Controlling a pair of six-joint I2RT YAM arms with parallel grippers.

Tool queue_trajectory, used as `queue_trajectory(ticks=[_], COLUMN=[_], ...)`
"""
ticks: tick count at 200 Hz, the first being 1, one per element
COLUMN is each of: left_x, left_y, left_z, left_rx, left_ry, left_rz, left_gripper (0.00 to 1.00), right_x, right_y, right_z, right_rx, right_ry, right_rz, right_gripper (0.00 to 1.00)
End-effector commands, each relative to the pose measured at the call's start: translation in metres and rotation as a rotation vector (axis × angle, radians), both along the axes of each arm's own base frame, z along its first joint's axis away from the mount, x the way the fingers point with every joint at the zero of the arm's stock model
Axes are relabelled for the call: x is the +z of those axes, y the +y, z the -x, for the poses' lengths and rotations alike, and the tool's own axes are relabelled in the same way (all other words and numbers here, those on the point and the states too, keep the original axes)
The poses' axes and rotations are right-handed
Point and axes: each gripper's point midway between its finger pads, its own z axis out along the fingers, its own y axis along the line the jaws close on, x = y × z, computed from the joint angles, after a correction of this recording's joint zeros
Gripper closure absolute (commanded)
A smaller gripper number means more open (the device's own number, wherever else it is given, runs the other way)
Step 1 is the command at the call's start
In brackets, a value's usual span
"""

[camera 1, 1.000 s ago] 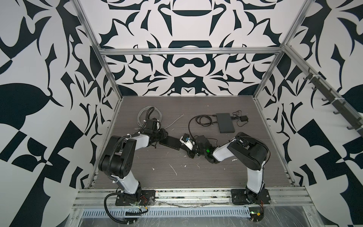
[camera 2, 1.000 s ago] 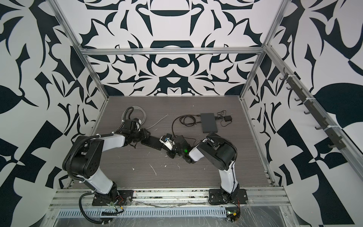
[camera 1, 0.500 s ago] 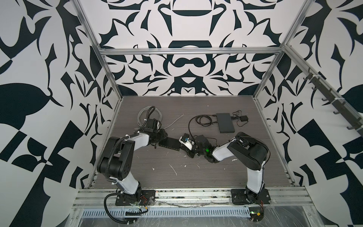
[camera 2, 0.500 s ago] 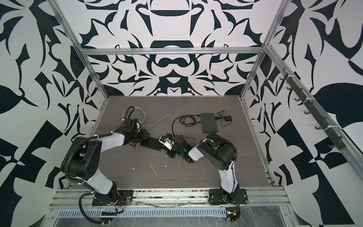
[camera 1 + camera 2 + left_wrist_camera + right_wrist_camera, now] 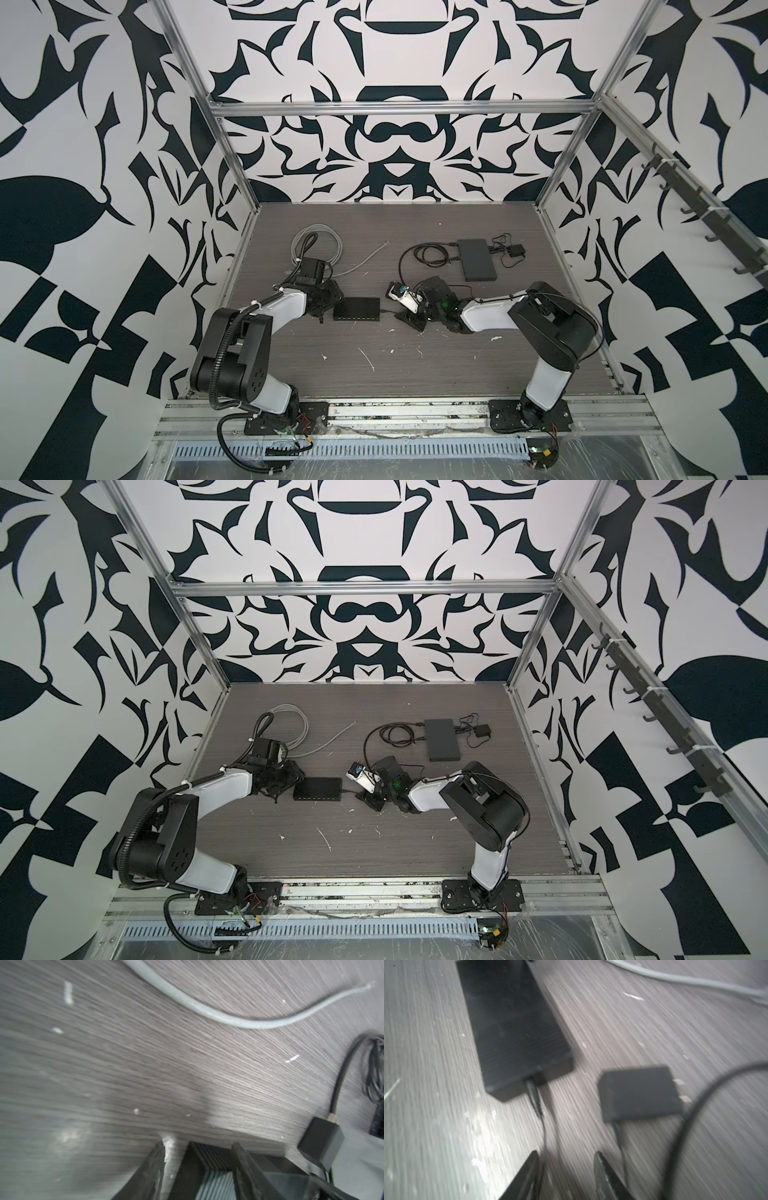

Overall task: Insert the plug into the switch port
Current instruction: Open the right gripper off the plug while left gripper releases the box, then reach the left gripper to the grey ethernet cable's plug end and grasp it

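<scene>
Right wrist view: a black barrel plug [image 5: 532, 1091] sits in the port on the end face of the flat black rectangular plastic switch [image 5: 512, 1022], which lies on the grey wood-grain worktop [image 5: 654, 1022]. Its thin black cord [image 5: 544, 1134] trails toward the right gripper [image 5: 566, 1153], whose jaws stand moderately apart with nothing pinched between them. A small black power adapter block with two metal prongs [image 5: 639, 1093] lies just beside the switch. At the switch's opposite end, the left gripper [image 5: 198, 1144] straddles the ribbed casing, jaws parted, with bare worktop showing beside one finger. Judged from this, the insertion looks done, though blur hides whether the plug is fully seated. What appears left is for both arms to draw clear.
</scene>
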Motion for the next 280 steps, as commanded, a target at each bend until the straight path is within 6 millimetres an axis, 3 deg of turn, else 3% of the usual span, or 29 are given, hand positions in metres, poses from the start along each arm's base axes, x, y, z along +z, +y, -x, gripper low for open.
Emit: queue_trajectory(ticks=[1,47,91,113,143,157,172,205,231,249,268,280], left_x=[0.005,0.013,0.022,0.030,0.056,0.068,0.077,0.068,0.059,0.053,0.053,0.054], left_y=[0.001,-0.015,-0.056,-0.052,-0.014,-0.009,-0.015,-0.041,-0.063,-0.067,-0.058,-0.038], left_z=[0.000,0.008,0.017,0.012,-0.022,-0.045,-0.075,-0.122,-0.143,-0.149,-0.151,-0.148], left_rx=[0.008,-0.079,-0.223,-0.214,-0.117,-0.091,-0.120,-0.297,-0.418,-0.468,-0.463,-0.406], left_ry=[0.006,-0.009,0.018,-0.001,-0.105,-0.161,-0.217,-0.203,-0.175,-0.147,-0.137,-0.116], left_rz=[0.006,0.047,0.190,0.167,-0.052,-0.094,-0.121,-0.155,-0.200,-0.268,-0.316,-0.375], left_gripper=[0.46,0.47,0.48,0.47,0.43,0.43,0.46,0.54,0.55,0.54,0.53,0.52], right_x=[0.024,0.059,0.072,0.079,0.091,0.093,0.096,0.099,0.091,0.085,0.079,0.079], right_y=[0.008,0.018,0.012,0.006,-0.001,-0.008,-0.019,-0.038,-0.055,-0.060,-0.058,-0.055], right_z=[0.008,-0.006,-0.026,-0.031,-0.043,-0.056,-0.071,-0.086,-0.095,-0.099,-0.099,-0.098], right_rx=[0.039,-0.023,-0.142,-0.184,-0.247,-0.305,-0.378,-0.454,-0.514,-0.529,-0.518,-0.504], right_ry=[0.005,0.041,0.052,0.041,0.011,0.002,0.014,0.040,0.067,0.105,0.133,0.144], right_rz=[-0.058,-0.182,-0.178,-0.172,-0.168,-0.172,-0.196,-0.206,-0.186,-0.198,-0.186,-0.189], right_gripper=[0.54,0.55,0.56,0.54,0.46,0.46,0.46,0.46,0.46,0.46,0.46,0.46])
